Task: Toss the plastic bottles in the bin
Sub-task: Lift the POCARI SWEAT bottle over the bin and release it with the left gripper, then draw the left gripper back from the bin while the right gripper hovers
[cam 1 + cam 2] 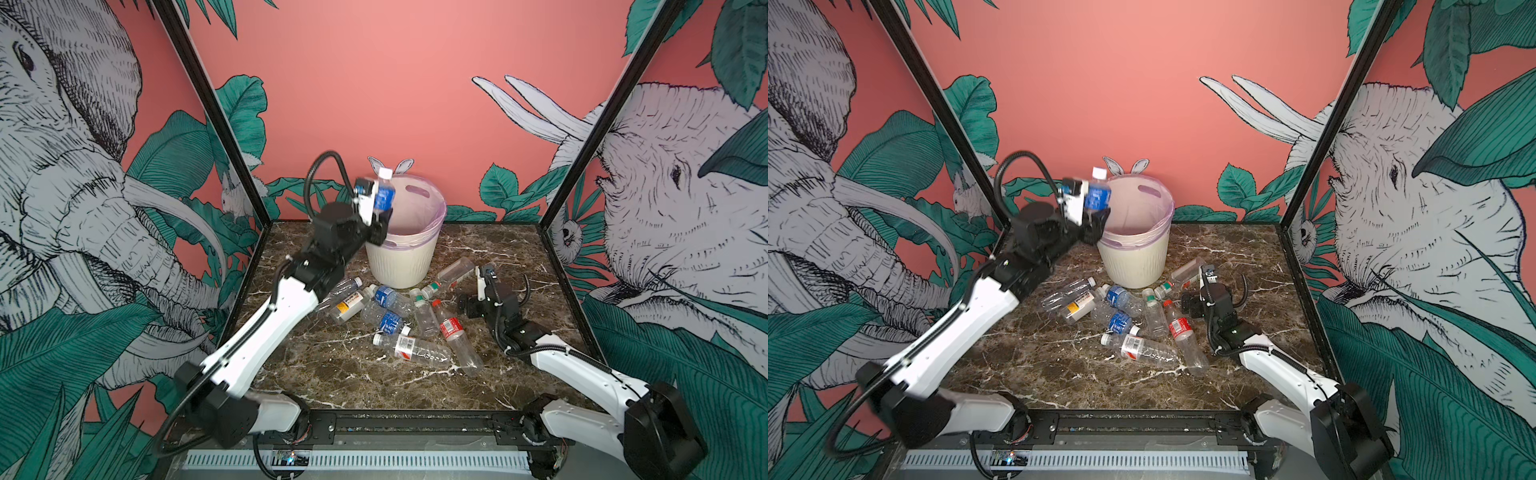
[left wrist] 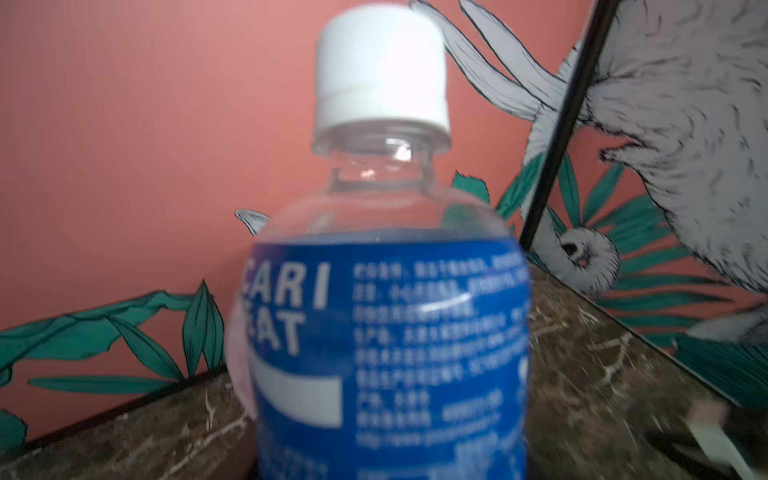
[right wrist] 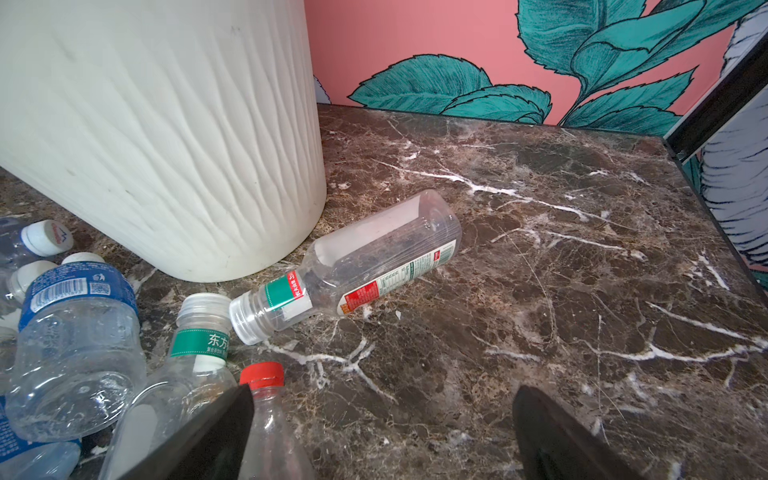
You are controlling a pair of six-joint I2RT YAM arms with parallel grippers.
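My left gripper (image 1: 376, 211) (image 1: 1094, 212) is shut on a clear plastic bottle (image 1: 384, 195) (image 1: 1098, 195) (image 2: 386, 332) with a blue label and white cap. It holds the bottle upright, raised against the left rim of the bin (image 1: 403, 266) (image 1: 1133, 262). The bin is cream, ribbed, and lined with a pale lilac bag. Several more plastic bottles (image 1: 409, 347) (image 1: 1138, 347) lie in a heap on the marble in front of the bin. My right gripper (image 1: 478, 291) (image 3: 382, 399) stands open low over the table, right of the heap. A red-capped bottle (image 3: 262, 374) lies beside its finger, and a green-banded one (image 3: 353, 270) lies ahead by the bin (image 3: 166, 124).
Black frame posts (image 1: 582, 166) and printed wall panels close in the brown marble table (image 1: 332, 374) on three sides. A black rail (image 1: 415, 424) runs along the front edge between the arm bases. Bare marble (image 3: 582, 249) lies right of the bin.
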